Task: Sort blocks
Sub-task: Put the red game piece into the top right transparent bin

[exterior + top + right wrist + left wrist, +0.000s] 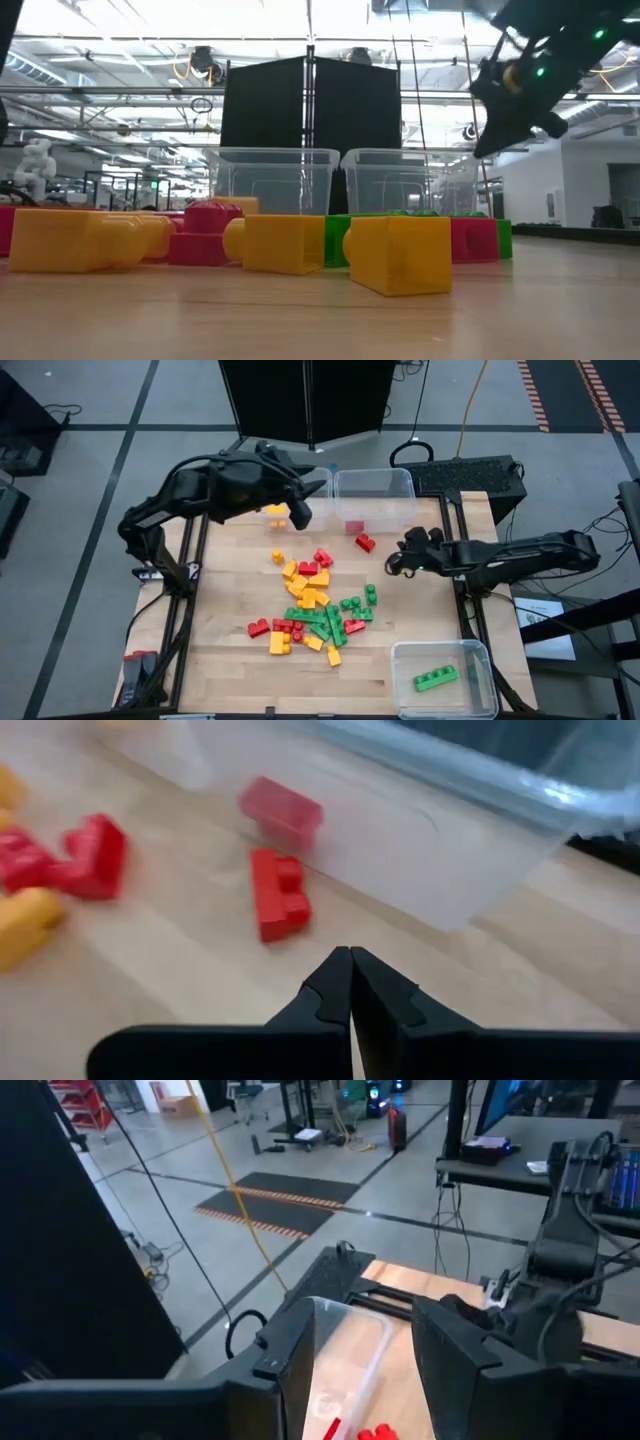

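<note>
Nearest the low camera, a yellow block [400,254] is seen lying on the table [320,320], with more yellow, red and green blocks lined up just behind it. From above, these are shown as a loose pile of blocks [312,610] in the middle of the table [230,660].

At the near right corner a clear bin [443,680] is placed, and one green block [436,678] is held in it.

Farther back, the right gripper [393,564] is stretched in low from the right edge, beyond the pile. Its fingers [330,990] are seen pressed together with nothing between them in the right wrist view. Just ahead of them a lone red block [278,894] lies on the wood, apart from the pile and close beside the wall of a clear bin [420,830]. Through that wall another red block [281,810] is made out inside the bin.

At the far edge two clear bins are set side by side. The red block [354,527] is held in the right one [375,495]; a yellow block [275,509] is seen in the left one [322,478], mostly hidden under the left arm.

The left gripper [298,512] is raised above the left far bin. Its fingers [455,1345] are shown spread apart and empty in the left wrist view, which looks over the bins to the floor beyond.
</note>
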`<action>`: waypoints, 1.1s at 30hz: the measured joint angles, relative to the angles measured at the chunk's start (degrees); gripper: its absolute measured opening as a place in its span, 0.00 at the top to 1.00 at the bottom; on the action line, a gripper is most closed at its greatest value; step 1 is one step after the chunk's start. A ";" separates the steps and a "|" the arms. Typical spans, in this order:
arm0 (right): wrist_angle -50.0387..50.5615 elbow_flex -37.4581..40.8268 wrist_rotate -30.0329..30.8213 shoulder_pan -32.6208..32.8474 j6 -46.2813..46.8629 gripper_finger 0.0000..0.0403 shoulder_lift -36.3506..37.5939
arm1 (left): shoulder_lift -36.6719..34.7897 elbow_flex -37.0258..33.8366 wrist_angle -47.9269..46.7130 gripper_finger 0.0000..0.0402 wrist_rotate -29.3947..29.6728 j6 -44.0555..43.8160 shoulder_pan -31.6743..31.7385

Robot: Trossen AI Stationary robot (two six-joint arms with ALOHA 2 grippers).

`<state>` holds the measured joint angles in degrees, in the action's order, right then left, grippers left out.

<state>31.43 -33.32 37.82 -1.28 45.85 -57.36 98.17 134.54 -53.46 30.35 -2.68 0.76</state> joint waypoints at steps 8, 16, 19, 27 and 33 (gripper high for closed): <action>-6.57 0.00 5.86 -1.13 3.99 1.00 -10.48 | -0.52 -0.09 -0.10 0.66 0.58 -0.04 -2.97; -15.98 0.00 5.67 -1.66 4.37 1.00 -19.24 | -0.50 -0.09 -0.31 0.66 0.60 -0.86 -4.97; -17.24 0.00 5.60 -1.66 4.51 1.00 -21.45 | -0.50 -0.09 -0.31 0.66 0.58 -1.42 -5.51; -23.58 0.00 5.22 -1.86 4.22 1.00 -26.72 | -0.50 -0.09 -3.45 0.66 0.60 -3.23 -6.52; -27.46 0.00 5.15 -3.19 4.45 1.00 -30.87 | -0.50 -0.09 -5.74 0.66 0.78 -4.50 -7.01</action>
<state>3.97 -33.32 42.96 -4.48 50.30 -88.23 97.67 134.45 -59.20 31.13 -7.18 -6.25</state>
